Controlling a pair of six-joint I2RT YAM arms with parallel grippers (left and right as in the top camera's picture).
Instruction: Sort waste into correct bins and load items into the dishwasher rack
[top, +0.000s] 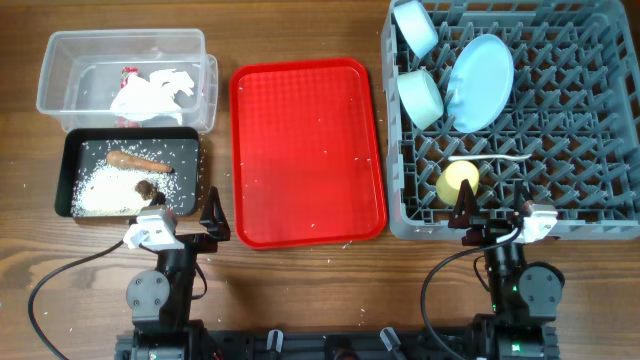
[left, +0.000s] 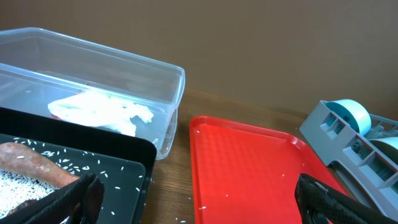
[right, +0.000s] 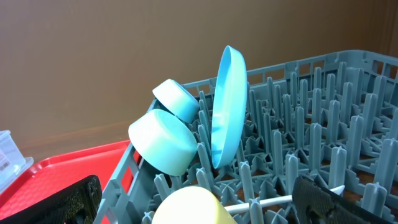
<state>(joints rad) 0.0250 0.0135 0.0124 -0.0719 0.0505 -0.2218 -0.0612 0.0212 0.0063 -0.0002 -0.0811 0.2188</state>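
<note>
Waste (top: 150, 95) and dishes both lie out of our grasp at this moment; the left gripper (left: 202, 202) has its fingers (left: 81, 196) spread wide with nothing between them, and the right gripper (right: 199, 202) stands equally wide and empty; both arms are held raised at the near edge of the table (top: 300, 290), which we read as a resting pose. Just ahead of the left fingers is the black tray (top: 68, 170), holding the rice (top: 105, 190), the carrot-like stick (top: 135, 160) and the brown lump (top: 147, 188); food scraps seem grouped there so that they stay apart from dry rubbish. Behind it the clear tub (top: 60, 60) holds only the crumpled paper and a red-and-white wrapper under it, for the same reason. Between the arms lies the red tray (top: 300, 150), bare except for a few stray grains. Ahead of the right fingers the dishwasher rack (top: 580, 150) carries everything else; the yellow cup (top: 458, 182) is nearest, the white spoon (top: 490, 159) lies flat across the pegs beyond it, and the blue plate (top: 482, 68) stands on edge, wedged between pegs so that it cannot topple. The two mint-green bowls lean on their sides against the rack's left wall. We judge the sorting nearly complete.
</note>
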